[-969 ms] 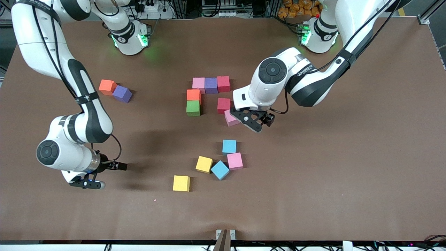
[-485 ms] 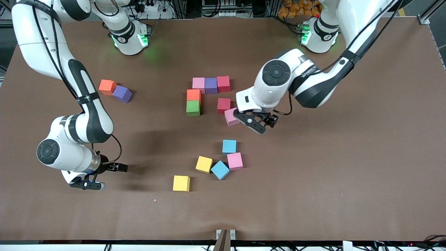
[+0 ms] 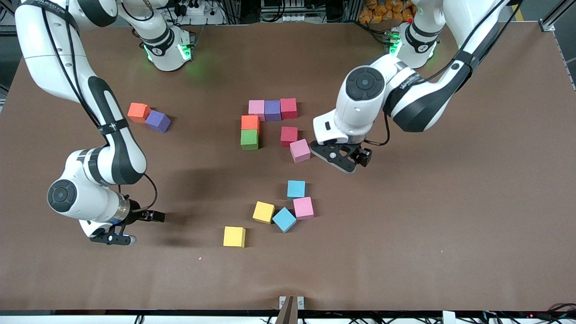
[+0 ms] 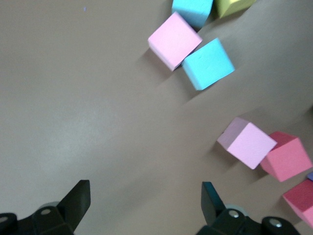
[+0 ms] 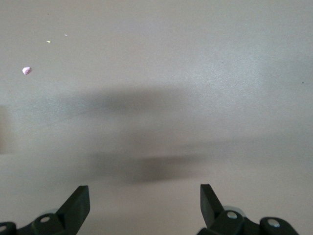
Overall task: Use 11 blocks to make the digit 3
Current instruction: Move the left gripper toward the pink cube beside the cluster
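matte foam cubes (image 3: 273,110) sit mid-table on the brown mat (image 3: 405,225). left gripper (image 3: 340,157), fingers spread, empty, hovers beside a tilted pink cube (image 3: 300,150). right gripper (image 3: 111,237) waits, fingers spread, over bare mat.

Cutting off a sky blue block (image 4: 192,7) and a yellow block (image 4: 234,5) at the edge of the left wrist view, leaving a good part of each. Clipping a dark red block (image 4: 301,201) at another edge, with a purple sliver (image 4: 310,175) just beside it too slight to make out. Losing the lower parts of the left gripper (image 4: 144,191) and the right gripper (image 5: 142,193) past the frame in their own wrist views. Showing a pink speck (image 5: 26,70) on the table (image 5: 156,58), too small to identify. Hiding the upper links of the left arm (image 3: 423,103) and the right arm (image 3: 103,117) past the top of the front view.
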